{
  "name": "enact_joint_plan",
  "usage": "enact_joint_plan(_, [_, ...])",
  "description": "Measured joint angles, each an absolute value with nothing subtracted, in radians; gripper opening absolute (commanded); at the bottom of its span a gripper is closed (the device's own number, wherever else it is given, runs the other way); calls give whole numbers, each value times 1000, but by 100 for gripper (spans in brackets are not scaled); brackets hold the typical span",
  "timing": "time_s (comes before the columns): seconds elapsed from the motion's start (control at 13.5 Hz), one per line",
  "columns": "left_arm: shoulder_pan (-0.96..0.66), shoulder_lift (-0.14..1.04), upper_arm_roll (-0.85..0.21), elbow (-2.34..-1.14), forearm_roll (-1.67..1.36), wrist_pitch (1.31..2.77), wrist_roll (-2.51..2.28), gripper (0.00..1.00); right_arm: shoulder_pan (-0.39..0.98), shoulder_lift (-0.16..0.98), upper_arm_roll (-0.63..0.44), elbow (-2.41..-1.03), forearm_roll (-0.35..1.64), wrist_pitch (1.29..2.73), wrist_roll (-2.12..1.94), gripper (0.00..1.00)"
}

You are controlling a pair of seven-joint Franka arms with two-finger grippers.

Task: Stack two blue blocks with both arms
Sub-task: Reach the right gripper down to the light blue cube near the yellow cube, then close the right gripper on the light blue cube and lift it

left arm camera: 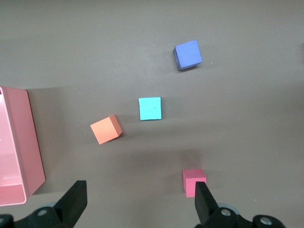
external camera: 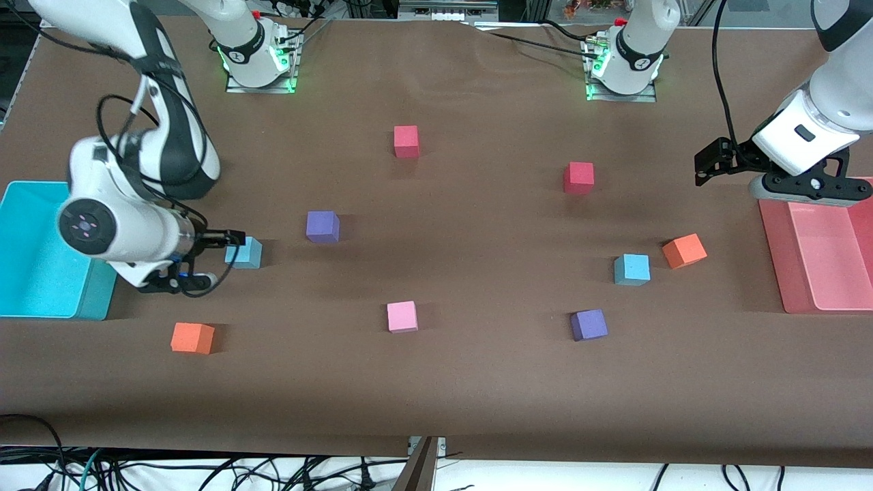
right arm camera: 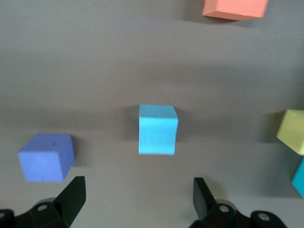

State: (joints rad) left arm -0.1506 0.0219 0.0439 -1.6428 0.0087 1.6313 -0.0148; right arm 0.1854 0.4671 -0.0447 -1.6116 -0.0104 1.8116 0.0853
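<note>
One blue block [external camera: 243, 252] [right arm camera: 157, 129] lies toward the right arm's end of the table. My right gripper [external camera: 233, 239] [right arm camera: 137, 197] hangs just beside and above it, open, and the block sits ahead of the fingertips, not between them. The other blue block [external camera: 632, 269] [left arm camera: 150, 108] lies toward the left arm's end, next to an orange block [external camera: 684, 250] [left arm camera: 106, 129]. My left gripper [external camera: 708, 166] [left arm camera: 138, 199] is held high near the pink tray's edge, open and holding nothing.
A cyan bin [external camera: 41, 252] stands at the right arm's end and a pink tray [external camera: 818, 252] [left arm camera: 19, 142] at the left arm's end. Two red blocks [external camera: 406, 141] [external camera: 578, 177], two purple blocks [external camera: 322, 226] [external camera: 588, 324], a pink block [external camera: 402, 316] and another orange block [external camera: 192, 337] are scattered about.
</note>
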Motion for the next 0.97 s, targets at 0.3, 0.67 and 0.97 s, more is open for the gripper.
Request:
enact_joint_plan(0.3, [-151, 22, 44, -1643, 9, 1631, -15, 100, 179, 516, -52, -1656, -4, 1927, 86, 100])
enact_joint_plan(0.67, [-151, 22, 44, -1643, 9, 1631, -15, 100, 178, 514, -53, -1792, 4, 2092, 87, 100])
enact_joint_plan(0.97, [-151, 22, 44, -1643, 9, 1631, -15, 100, 178, 513, -53, -1841, 4, 2135, 87, 100])
